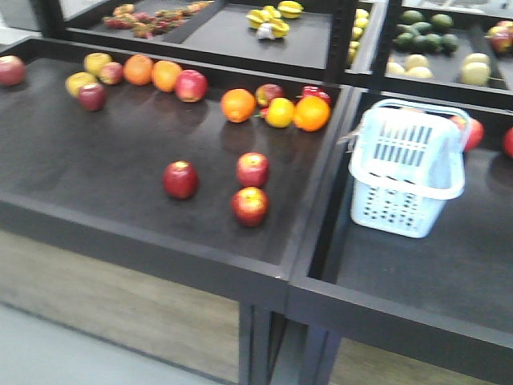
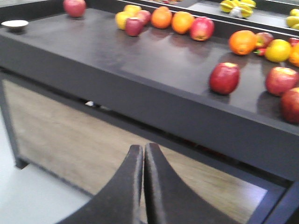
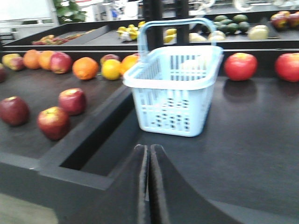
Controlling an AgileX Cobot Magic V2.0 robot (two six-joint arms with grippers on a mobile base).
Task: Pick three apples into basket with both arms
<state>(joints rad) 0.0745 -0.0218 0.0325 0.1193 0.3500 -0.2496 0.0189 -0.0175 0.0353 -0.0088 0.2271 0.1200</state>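
Observation:
Three red apples lie near the front of the left shelf tray: a darker one (image 1: pixel 180 179), one (image 1: pixel 252 169) behind and one (image 1: pixel 250 206) in front. The pale blue basket (image 1: pixel 409 172) stands in the right tray, and something pale shows through its slotted sides. My left gripper (image 2: pixel 143 148) is shut with nothing in it, hanging below and in front of the left tray; the dark apple (image 2: pixel 224 78) is up to its right. My right gripper (image 3: pixel 149 148) is shut and holds nothing, low before the basket (image 3: pixel 173 93). The apples (image 3: pixel 54 122) lie to its left. Neither arm shows in the front view.
Oranges (image 1: pixel 238 105), yellow fruit (image 1: pixel 280 112) and more apples (image 1: pixel 191 85) line the back of the left tray. A raised divider (image 1: pixel 321 200) separates the two trays. Red apples (image 3: pixel 240 66) sit behind the basket. Upper shelves hold yellow (image 1: pixel 268 22) and green fruit (image 1: pixel 425 32). A small white dish (image 2: pixel 15 24) sits far left.

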